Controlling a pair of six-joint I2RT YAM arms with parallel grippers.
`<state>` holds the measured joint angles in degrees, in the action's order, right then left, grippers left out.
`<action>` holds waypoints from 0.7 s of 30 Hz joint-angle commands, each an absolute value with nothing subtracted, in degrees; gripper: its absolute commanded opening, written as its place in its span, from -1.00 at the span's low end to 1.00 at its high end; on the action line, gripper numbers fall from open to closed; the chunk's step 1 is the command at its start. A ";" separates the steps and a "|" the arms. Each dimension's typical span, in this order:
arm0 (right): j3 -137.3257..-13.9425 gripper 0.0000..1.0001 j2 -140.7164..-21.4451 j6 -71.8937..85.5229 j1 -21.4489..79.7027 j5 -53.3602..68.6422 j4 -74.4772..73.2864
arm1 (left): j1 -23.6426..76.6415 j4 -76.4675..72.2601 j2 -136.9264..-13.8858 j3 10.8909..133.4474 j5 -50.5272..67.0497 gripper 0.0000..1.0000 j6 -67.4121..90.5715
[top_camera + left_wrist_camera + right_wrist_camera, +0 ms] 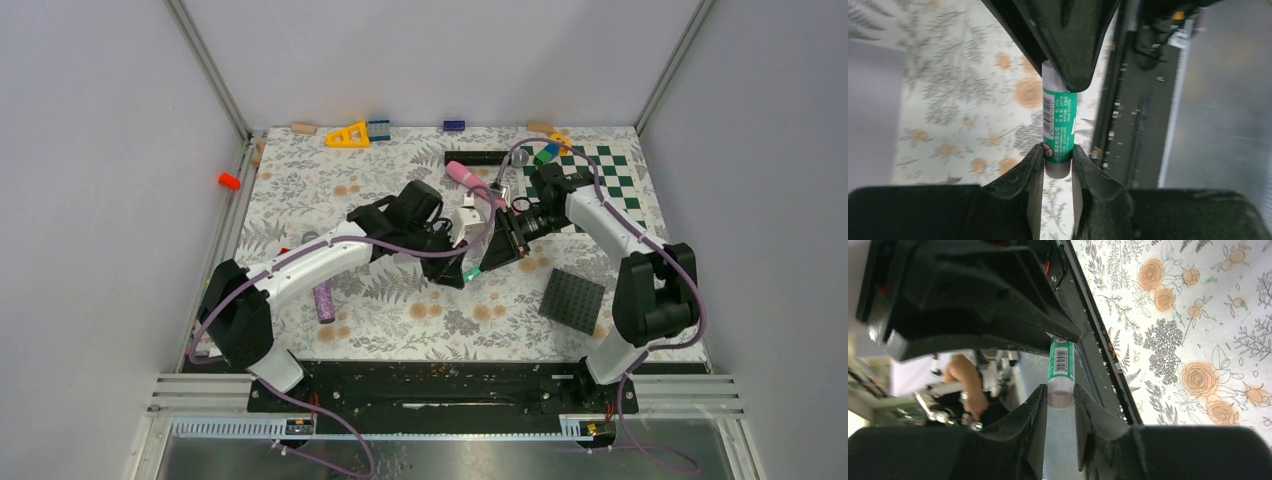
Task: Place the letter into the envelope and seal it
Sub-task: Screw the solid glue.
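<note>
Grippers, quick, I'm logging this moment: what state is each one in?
Left gripper: closed on the glue stick.
Right gripper: closed on the same glue stick's other end.

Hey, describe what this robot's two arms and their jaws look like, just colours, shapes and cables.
The left arm and right arm match: smooth white shells between bulky matte black joint housings, on black bases. A lilac cable loops loosely along each. The jaws are black as well: paired broad plastic wedges with flat inner faces.
</note>
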<state>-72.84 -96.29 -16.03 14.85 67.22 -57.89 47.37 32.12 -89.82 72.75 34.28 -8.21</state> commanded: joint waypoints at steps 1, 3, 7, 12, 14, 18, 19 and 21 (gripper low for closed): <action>-75.36 -0.45 -89.27 -30.35 16.62 67.96 -65.64 | 45.15 38.10 -91.62 76.35 56.55 -0.92 -9.27; -74.52 -0.39 -86.41 -32.39 17.66 67.36 -65.60 | 44.32 39.97 -92.63 77.24 61.39 -0.88 -10.03; -71.02 -0.20 -80.82 -29.31 19.50 63.60 -58.85 | 43.20 42.31 -94.23 78.30 66.72 -0.85 -10.86; -70.70 0.18 -79.09 -20.84 19.50 62.04 -53.74 | 42.21 42.11 -94.47 78.34 65.58 -0.84 -10.51; -72.04 0.24 -81.10 -16.53 19.11 62.37 -53.87 | 42.06 40.23 -93.54 77.85 61.01 -0.85 -8.87; -73.09 0.27 -86.46 -9.35 16.82 64.68 -53.64 | 42.21 33.32 -89.37 74.05 49.80 -0.85 -5.32; -73.26 0.28 -87.38 -7.63 16.09 64.02 -53.24 | 42.53 32.33 -87.98 73.39 46.83 -0.85 -5.13; -73.07 0.30 -88.92 -5.29 14.99 64.09 -51.83 | 43.24 30.93 -86.57 72.36 40.47 -0.85 -5.22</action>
<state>-71.33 -86.11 -13.41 17.32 63.46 -54.39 42.46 37.39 -92.55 73.89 52.90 -6.37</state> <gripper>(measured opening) 0.641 0.218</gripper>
